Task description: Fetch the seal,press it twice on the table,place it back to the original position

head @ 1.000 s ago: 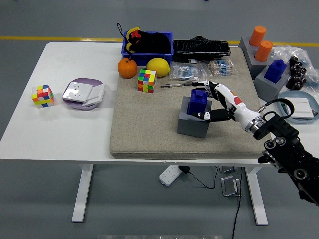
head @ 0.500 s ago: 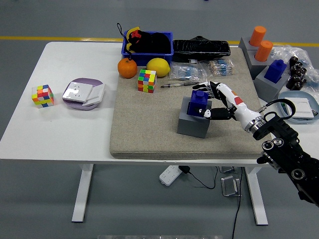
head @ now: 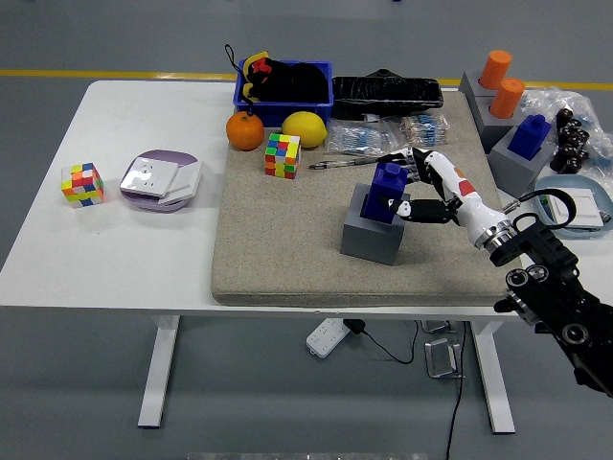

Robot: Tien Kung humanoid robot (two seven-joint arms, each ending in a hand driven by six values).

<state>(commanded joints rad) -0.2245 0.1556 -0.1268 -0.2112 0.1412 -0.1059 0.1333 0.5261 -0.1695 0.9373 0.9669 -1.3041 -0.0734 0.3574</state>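
The right hand (head: 410, 192) reaches in from the lower right over a beige felt mat (head: 287, 249) that covers the right half of the white desk (head: 115, 249). Its white fingers (head: 421, 165) wrap the blue seal (head: 386, 192) from the right side, with the thumb against the seal's lower front, so the hand is pinching the seal. The seal sits tilted slightly on top of a grey block holder (head: 369, 237) near the middle of the mat; whether its base is touching the holder or just clear of it cannot be told. The left hand is out of sight.

Behind the seal, on the mat's far part, lie a pen (head: 335, 164) and some clear packets (head: 369, 139) with blue and mixed contents. A multicoloured puzzle cube (head: 283, 155) stands left of the pen, with an orange (head: 244, 131) and a lemon (head: 305, 128) just behind it. A blue bin (head: 316, 96) holding a black object with red and yellow parts sits at the far edge, and a long black case (head: 386, 93) lies to its right.

On the right side stands a second grey holder (head: 512, 168) carrying another blue seal (head: 529, 136), and behind it a holder with two orange cylinders (head: 501, 83). On the bare desk at left are a second puzzle cube (head: 82, 184) and a pale purple round dish (head: 161, 180) with white pieces on it.
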